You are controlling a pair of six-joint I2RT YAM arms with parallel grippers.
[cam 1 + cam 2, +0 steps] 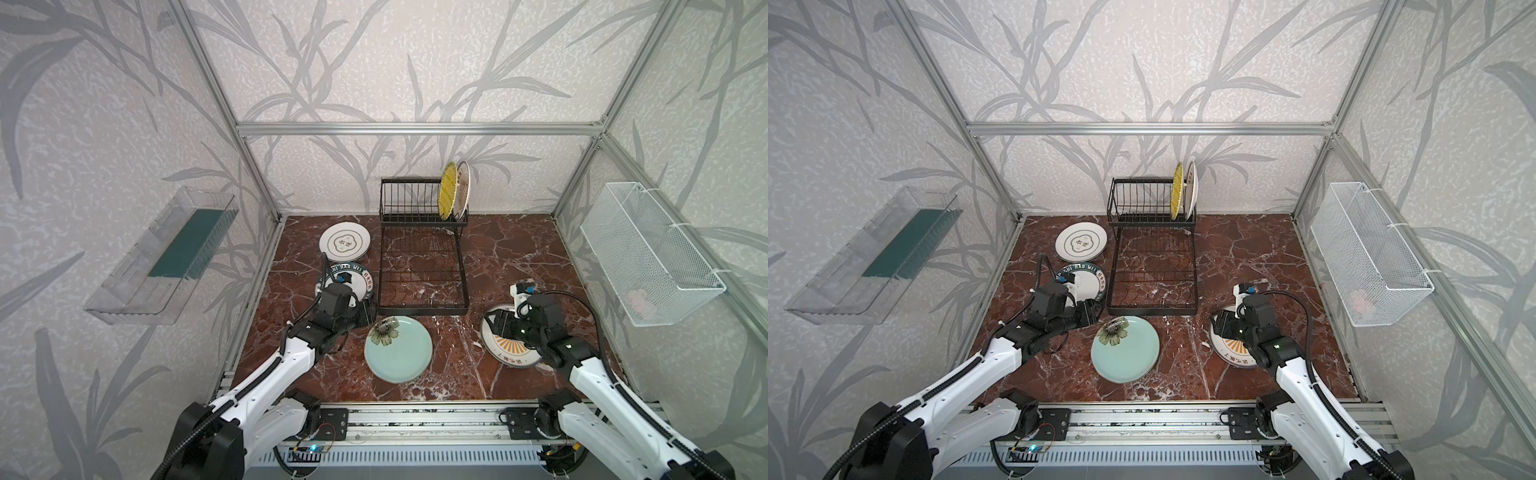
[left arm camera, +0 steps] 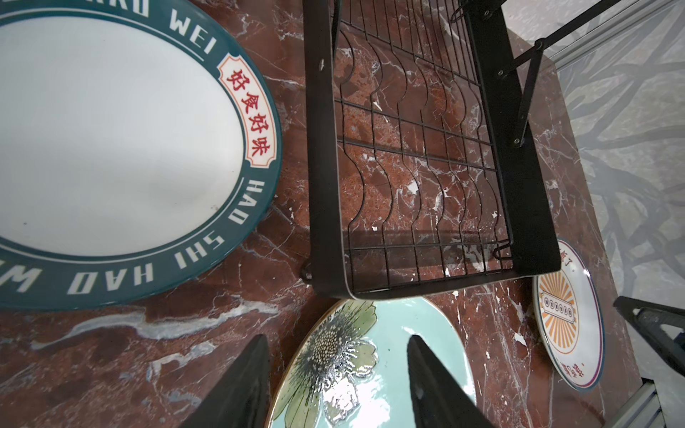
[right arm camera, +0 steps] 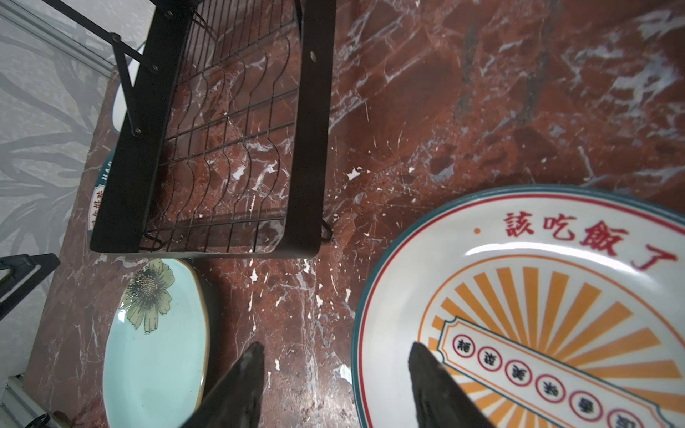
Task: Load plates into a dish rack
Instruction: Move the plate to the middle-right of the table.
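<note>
We find the yellow striped plate (image 1: 448,191) and a second plate (image 1: 464,189), apparently white though too edge-on to read, upright at the right end of the dish rack (image 1: 423,306). The left gripper (image 2: 335,341) hangs released over the mint plate (image 2: 344,370) before the rack's front. The right gripper (image 3: 335,346), jaws spread and empty, hovers over the rim of the sunburst plate (image 3: 537,296), right of the rack.

Soft, even light fell from above. Glare burned on the mint plate (image 2: 352,400) under my left gripper (image 2: 338,339); a white streak lay on the sunburst plate (image 3: 537,296) ahead of my right gripper (image 3: 337,346). My fingertips (image 2: 241,389) were blurred; wrist views bulged at the edges.
</note>
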